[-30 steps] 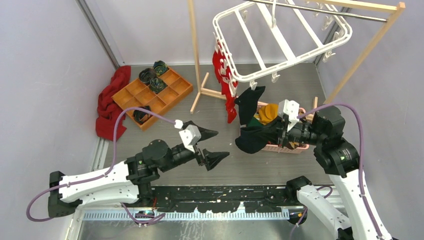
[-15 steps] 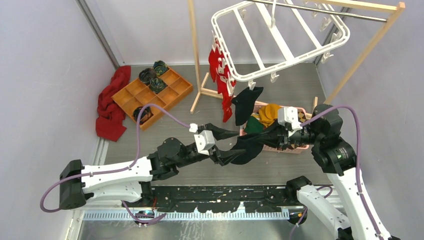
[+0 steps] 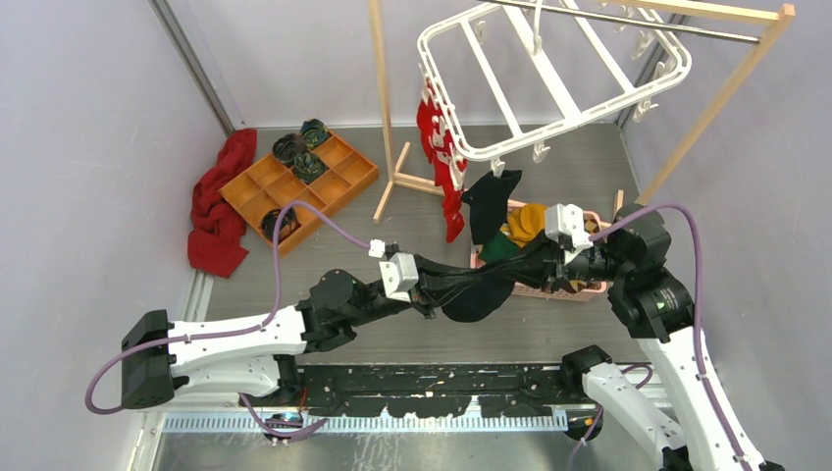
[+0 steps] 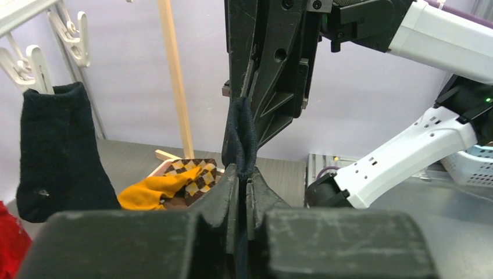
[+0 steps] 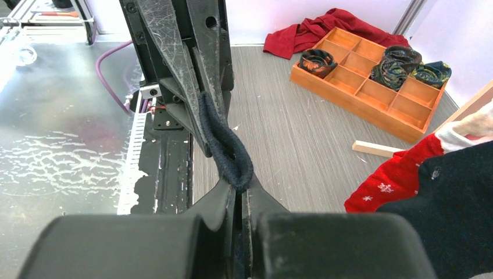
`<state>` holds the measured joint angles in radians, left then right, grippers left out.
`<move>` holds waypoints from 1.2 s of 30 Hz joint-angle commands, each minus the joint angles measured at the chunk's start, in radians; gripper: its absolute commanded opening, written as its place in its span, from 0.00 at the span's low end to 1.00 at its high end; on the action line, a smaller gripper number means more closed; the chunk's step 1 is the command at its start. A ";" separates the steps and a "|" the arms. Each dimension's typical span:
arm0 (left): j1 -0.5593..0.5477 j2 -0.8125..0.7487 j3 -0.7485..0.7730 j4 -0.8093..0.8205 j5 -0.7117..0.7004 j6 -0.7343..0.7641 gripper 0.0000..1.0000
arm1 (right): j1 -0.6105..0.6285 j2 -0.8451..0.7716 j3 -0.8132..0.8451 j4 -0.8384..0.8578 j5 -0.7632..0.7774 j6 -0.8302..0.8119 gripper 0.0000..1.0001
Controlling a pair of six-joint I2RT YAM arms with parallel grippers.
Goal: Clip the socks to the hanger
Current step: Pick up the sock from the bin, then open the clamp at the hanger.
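Two grippers meet above the middle of the desk. The left gripper [image 3: 439,287] and the right gripper [image 3: 543,263] each have their jaws pressed together on one black sock [image 3: 481,294], which sags between them.

Only the wrist views show the grip itself: in each, a folded edge of dark knit is pinched between the fingers, with the other gripper facing it. The left wrist view adds a mustard sock [image 4: 154,190] lying against an argyle sock [image 4: 197,171], and a second black sock [image 4: 55,151] hanging from a clip.

The top view shows the white hanger [image 3: 552,74] hanging tilted from the wooden rack [image 3: 733,83] toward the far right corner, with red socks [image 3: 453,201] clipped along its left edge just beyond the held sock.

The right wrist view shows a wooden tray [image 5: 378,93] holding rolled bundles, with a red cloth [image 5: 325,29] behind it.
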<state>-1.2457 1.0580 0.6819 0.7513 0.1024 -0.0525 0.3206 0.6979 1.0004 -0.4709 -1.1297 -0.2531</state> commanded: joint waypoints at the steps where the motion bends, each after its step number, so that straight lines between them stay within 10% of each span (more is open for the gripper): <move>1: 0.013 -0.014 0.016 0.052 -0.006 0.004 0.00 | -0.011 -0.015 0.007 0.052 0.003 0.037 0.01; 10: 0.021 -0.017 0.027 -0.023 -0.031 0.094 0.00 | -0.187 -0.044 -0.038 0.162 0.055 0.190 0.53; 18: 0.037 0.017 0.061 -0.046 -0.011 0.161 0.00 | -0.530 0.049 -0.043 0.418 -0.103 0.315 0.59; 36: 0.150 0.074 0.086 -0.003 0.110 0.092 0.00 | -0.589 0.272 0.034 0.700 -0.215 0.212 0.79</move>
<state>-1.1103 1.1118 0.7109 0.6830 0.1703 0.0570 -0.2642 0.9638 0.9874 0.0860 -1.2781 -0.0502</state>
